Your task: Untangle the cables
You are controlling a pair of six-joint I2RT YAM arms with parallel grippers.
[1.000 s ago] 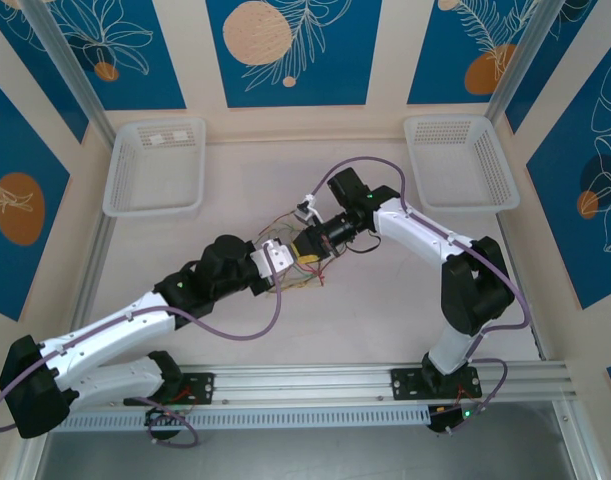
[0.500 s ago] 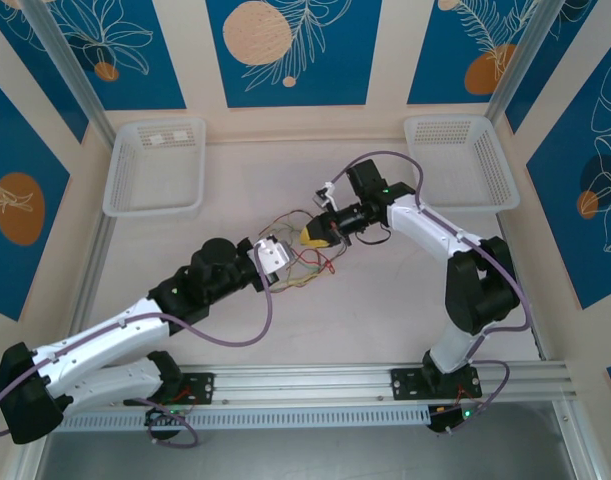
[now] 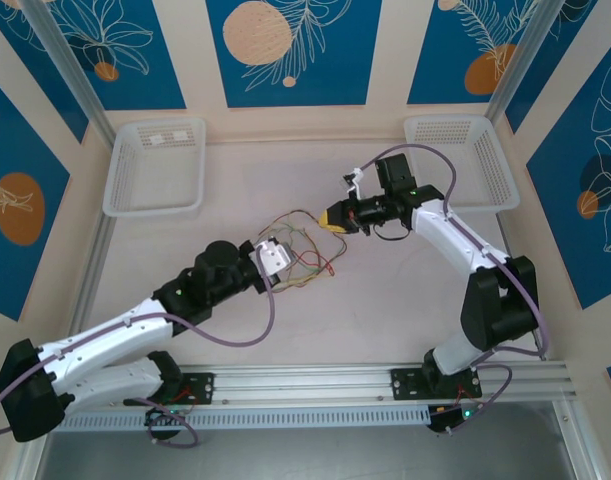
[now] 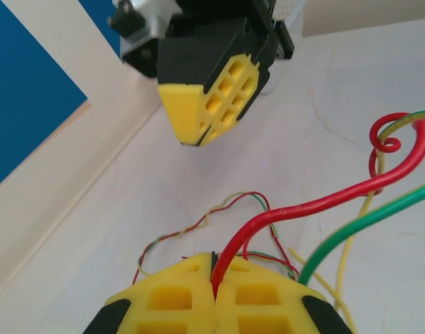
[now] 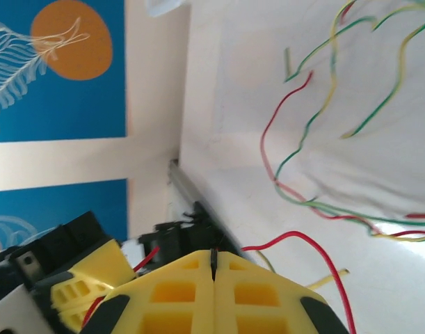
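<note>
The left gripper (image 3: 274,255), ahead of the left basket (image 3: 150,172), is clamped on a red strand (image 4: 316,205) of the cables (image 3: 305,260). They form a loose tangle of thin red, green and pale yellow wires, mid-counter (image 3: 385,295), strung from lower left to upper right. Just beyond, the right gripper (image 3: 334,217) has its fingers pressed together, though whether they pinch a strand I cannot tell; the right basket (image 3: 460,165) stands behind it.

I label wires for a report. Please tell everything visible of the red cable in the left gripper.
The red cable is a thin, glossy wire, plastic-coated as it looks. It is pinched between the shut yellow fingers of the left gripper. From there it rises, bends right in a long arc and ends in a small curl. A green cable runs close beside it; contact cannot be told.
</note>
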